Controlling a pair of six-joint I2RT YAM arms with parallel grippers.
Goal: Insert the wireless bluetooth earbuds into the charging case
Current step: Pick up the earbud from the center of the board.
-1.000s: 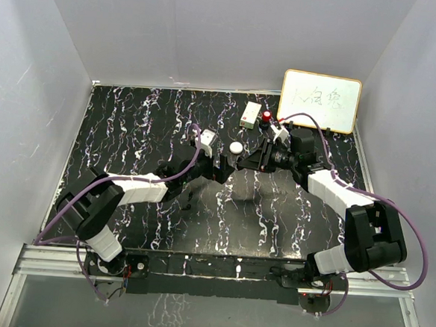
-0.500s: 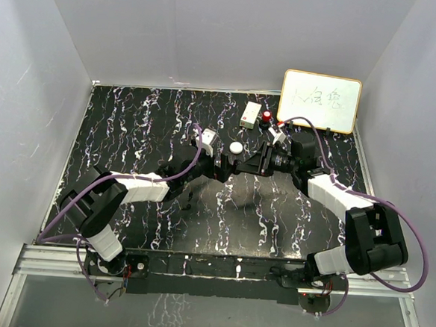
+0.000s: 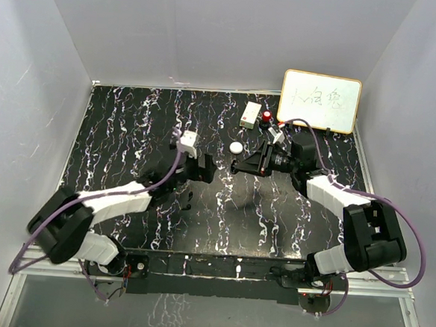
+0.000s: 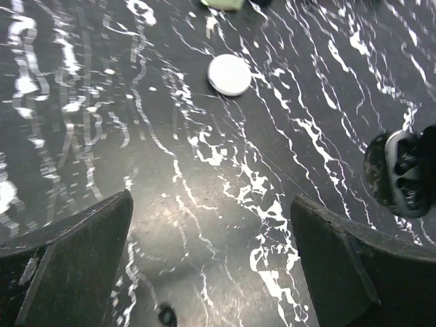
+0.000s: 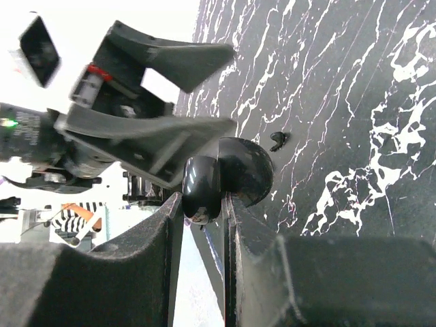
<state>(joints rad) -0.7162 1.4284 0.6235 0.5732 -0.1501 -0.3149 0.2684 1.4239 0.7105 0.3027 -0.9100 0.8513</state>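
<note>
Black stemmed earbuds (image 5: 276, 141): two are visible, lying loose on the marbled table (image 4: 82, 122). One shows at the bottom edge of the left wrist view, beneath the left gripper (image 4: 211, 204), whose jaws stand fully spread and empty. Its stem direction is too small to tell, and the second earbud lies close by. The right gripper (image 5: 202, 204) is clamped on the single charging case (image 5: 245, 170), lid hinged open, off to the left gripper's right. The left arm is nearer the earbuds, so the pick probably falls to it. One white puck (image 4: 229, 74) lies further out.
</note>
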